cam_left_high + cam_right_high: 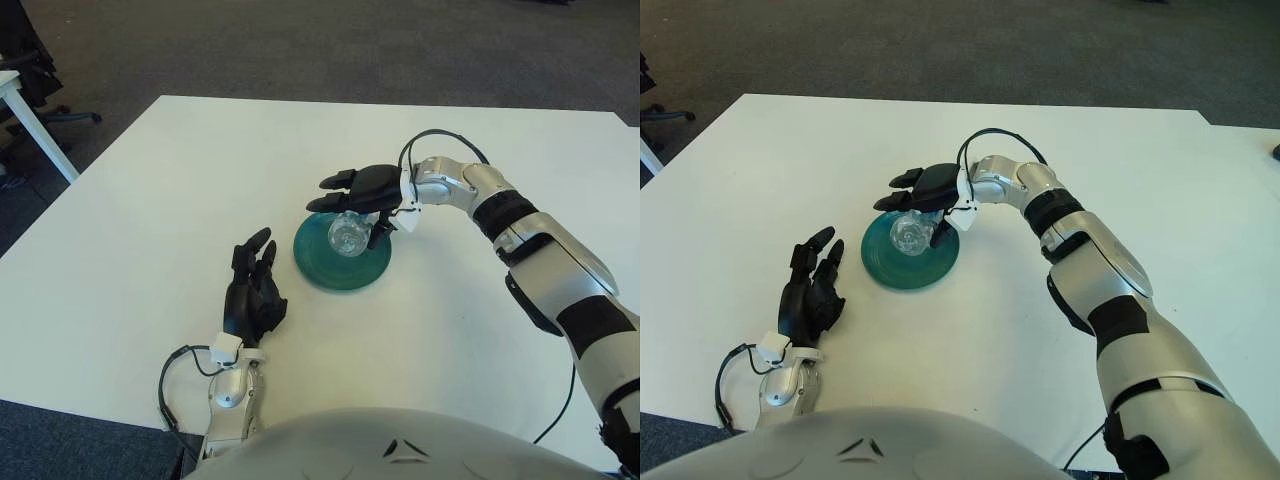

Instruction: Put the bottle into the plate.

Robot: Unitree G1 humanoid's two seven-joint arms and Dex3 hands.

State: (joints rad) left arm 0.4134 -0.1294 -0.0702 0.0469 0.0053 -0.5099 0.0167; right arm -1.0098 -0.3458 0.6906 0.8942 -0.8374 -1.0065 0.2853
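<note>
Only bottle [347, 235] base visible; right hand [365, 195] pinching it over plate [340, 272], contact unclear. Left hand [252, 290] spread.

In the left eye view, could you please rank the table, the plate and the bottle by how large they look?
1. Table
2. Plate
3. Bottle, held over the plate by the right hand

The plate [343, 264] sits near the middle of the table [130, 200]. The bottle [346, 236] is over the plate, under the right hand [364, 191], whose fingers are around it. The left hand [254, 296] is to the left of the plate and nearer the robot, apart from it.
</note>
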